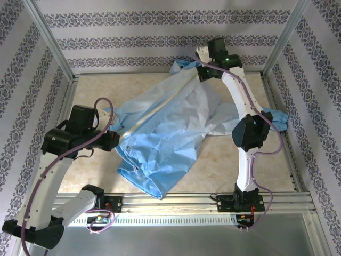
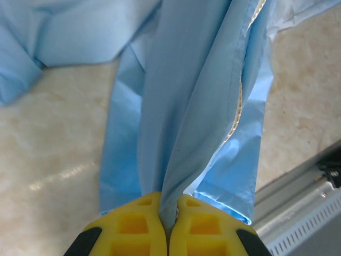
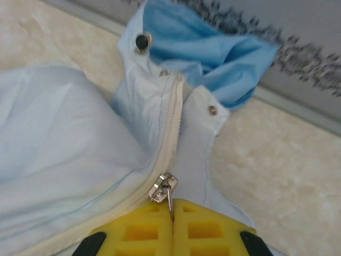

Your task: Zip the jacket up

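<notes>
The light-blue jacket (image 1: pixel 165 128) lies spread on the table, its pale zipper strip (image 1: pixel 160 109) running diagonally from lower left to the collar at the back. My left gripper (image 1: pixel 114 140) is shut on the jacket's hem fabric (image 2: pixel 181 122) near the bottom of the zipper. My right gripper (image 1: pixel 201 72) sits at the collar end, shut on the pull tab of the silver zipper slider (image 3: pixel 163 188). In the right wrist view the cream zipper teeth (image 3: pixel 171 117) run on to the collar with its snaps (image 3: pixel 142 41).
A sleeve with its cuff (image 1: pixel 274 114) trails to the right behind the right arm. Metal frame rails (image 1: pixel 176 200) border the table's near edge, and patterned walls (image 1: pixel 160 40) close the back and sides.
</notes>
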{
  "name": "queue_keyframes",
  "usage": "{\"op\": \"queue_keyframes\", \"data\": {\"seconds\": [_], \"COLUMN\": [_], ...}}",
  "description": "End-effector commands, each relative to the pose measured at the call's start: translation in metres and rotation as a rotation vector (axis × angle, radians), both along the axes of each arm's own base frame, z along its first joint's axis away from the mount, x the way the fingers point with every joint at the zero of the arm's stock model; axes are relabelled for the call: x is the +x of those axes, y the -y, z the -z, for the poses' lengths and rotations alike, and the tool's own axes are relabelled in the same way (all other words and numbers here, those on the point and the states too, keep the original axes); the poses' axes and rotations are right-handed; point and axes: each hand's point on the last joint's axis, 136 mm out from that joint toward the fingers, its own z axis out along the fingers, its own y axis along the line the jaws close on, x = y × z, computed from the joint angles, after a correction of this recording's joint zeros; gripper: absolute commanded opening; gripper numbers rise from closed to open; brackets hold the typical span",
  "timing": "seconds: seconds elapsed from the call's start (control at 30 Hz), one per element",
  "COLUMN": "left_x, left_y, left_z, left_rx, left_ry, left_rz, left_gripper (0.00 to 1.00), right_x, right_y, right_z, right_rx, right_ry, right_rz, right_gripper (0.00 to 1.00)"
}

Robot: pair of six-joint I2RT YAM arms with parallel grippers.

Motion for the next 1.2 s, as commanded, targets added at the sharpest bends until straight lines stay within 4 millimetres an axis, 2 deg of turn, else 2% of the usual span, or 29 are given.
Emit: {"op": "queue_keyframes", "data": {"seconds": [0.0, 0.13, 0.23, 0.3, 0.5, 0.7, 0.9, 1.03, 1.17], "left_x": [-0.044, -0.059, -0.069, -0.075, -0.084, -0.079, -0.065, -0.045, -0.013], "left_y": [-0.008, -0.011, -0.008, -0.010, -0.020, -0.045, -0.064, -0.072, -0.074], "left_z": [0.012, 0.011, 0.013, 0.018, 0.025, 0.023, 0.021, 0.014, 0.000], "left_rx": [-0.028, -0.041, -0.067, -0.067, -0.028, 0.092, 0.205, 0.259, 0.282], "left_ry": [-0.149, -0.167, -0.196, -0.218, -0.246, -0.251, -0.250, -0.209, -0.135], "left_rz": [-0.052, -0.070, -0.073, -0.084, -0.136, -0.247, -0.324, -0.352, -0.352], "left_gripper": [0.00, 0.00, 0.00, 0.00, 0.00, 0.00, 0.00, 0.00, 0.00], "right_x": [0.038, 0.049, 0.057, 0.063, 0.078, 0.089, 0.090, 0.087, 0.085], "right_y": [0.040, 0.041, 0.043, 0.045, 0.052, 0.070, 0.092, 0.106, 0.112], "right_z": [0.022, 0.058, 0.073, 0.081, 0.085, 0.074, 0.059, 0.047, 0.022], "right_rx": [-0.020, -0.020, -0.024, -0.027, -0.024, -0.012, -0.014, -0.023, -0.022], "right_ry": [0.071, 0.015, -0.007, -0.017, -0.012, 0.016, 0.041, 0.055, 0.098], "right_rz": [0.148, 0.160, 0.168, 0.175, 0.200, 0.246, 0.282, 0.298, 0.307], "right_gripper": [0.00, 0.00, 0.00, 0.00, 0.00, 0.00, 0.00, 0.00, 0.00]}}
